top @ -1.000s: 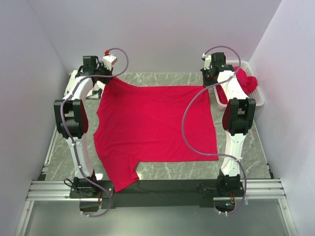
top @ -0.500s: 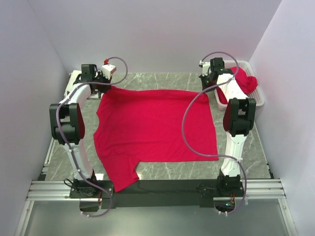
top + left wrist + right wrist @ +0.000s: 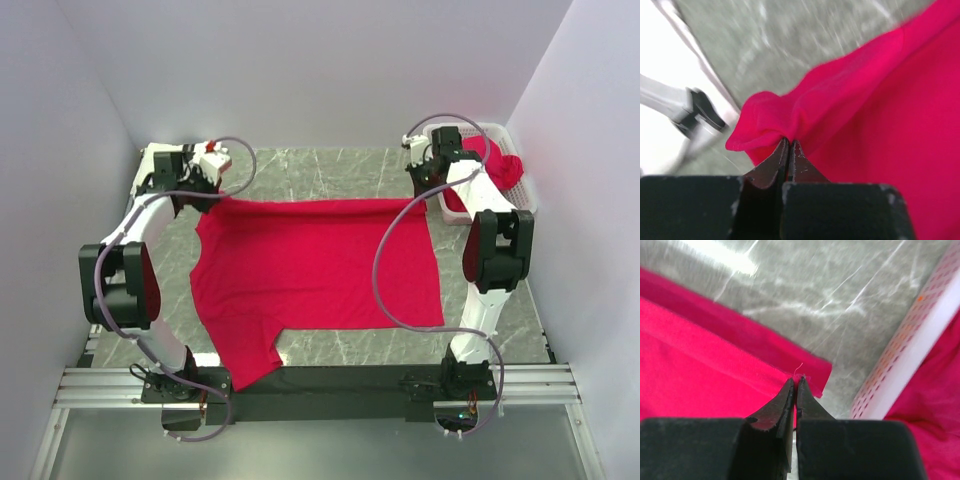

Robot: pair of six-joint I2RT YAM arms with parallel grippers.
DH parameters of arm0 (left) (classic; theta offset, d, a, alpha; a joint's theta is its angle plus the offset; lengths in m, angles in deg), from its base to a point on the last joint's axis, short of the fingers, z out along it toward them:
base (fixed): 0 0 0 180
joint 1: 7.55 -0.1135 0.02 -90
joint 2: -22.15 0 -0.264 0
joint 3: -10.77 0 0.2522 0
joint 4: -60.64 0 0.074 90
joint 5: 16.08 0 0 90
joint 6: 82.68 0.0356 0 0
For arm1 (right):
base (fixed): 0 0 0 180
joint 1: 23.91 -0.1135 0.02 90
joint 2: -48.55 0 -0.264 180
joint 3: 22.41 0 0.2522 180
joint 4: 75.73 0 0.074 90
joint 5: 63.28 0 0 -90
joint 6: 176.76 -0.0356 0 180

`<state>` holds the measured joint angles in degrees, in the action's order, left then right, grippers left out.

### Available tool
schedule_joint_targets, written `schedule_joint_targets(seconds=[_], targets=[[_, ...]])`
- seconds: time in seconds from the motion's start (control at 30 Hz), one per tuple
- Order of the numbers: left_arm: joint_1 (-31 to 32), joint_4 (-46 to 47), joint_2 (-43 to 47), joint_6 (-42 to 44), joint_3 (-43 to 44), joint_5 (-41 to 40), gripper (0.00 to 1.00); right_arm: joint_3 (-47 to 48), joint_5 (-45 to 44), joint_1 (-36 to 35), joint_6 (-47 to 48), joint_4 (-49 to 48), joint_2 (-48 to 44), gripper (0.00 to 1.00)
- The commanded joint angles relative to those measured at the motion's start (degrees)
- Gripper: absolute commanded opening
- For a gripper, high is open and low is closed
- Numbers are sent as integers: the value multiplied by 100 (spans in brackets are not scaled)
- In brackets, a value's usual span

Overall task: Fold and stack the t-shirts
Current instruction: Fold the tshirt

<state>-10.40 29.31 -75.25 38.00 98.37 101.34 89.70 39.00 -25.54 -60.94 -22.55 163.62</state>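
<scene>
pinching the spread t-shirt, right gripper just beside white basket

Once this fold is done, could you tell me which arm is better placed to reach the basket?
Right. The right gripper, pinching the red t-shirt's far corner, sits beside the white basket; the left gripper holds the opposite corner, across the table.

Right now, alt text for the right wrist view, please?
The right jaws are shut on a hem corner of the red t-shirt, above the grey marble table. At right stands the white lattice basket with more red cloth inside.
</scene>
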Motion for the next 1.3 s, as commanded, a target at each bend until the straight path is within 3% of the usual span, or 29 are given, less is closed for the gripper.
schedule_joint_targets(seconds=[0.0,0.27,0.3,0.37,0.4,0.47,0.5,0.63,0.77,1.07,1.27], targets=[[-49,-186,380,272,-597,97,1,-350,144,57,467,-171,-336,0],[-57,-282,241,448,-1337,-61,1,-808,223,49,643,-5,-64,0],[-58,-379,179,500,-1303,-61,1,-799,232,40,661,39,-37,4],[-49,-903,38,737,-1093,35,14,-738,267,48,713,249,-2,13],[-84,-1133,29,799,-1013,122,20,-720,302,49,722,311,-19,27],[-197,-1564,63,1054,-707,595,38,-624,424,40,740,478,-150,40],[-250,-1853,90,1063,-609,702,41,-589,469,40,749,531,-212,45],[-418,-2479,29,1230,32,1099,50,-256,741,40,889,988,-415,46],[-436,-2507,-339,1011,691,1117,55,9,768,31,881,1366,-240,45],[-409,-2278,-1342,492,1667,897,59,370,522,-127,1021,1850,437,44],[-348,-2137,-1658,457,1668,572,58,431,566,-434,775,1727,499,40]])
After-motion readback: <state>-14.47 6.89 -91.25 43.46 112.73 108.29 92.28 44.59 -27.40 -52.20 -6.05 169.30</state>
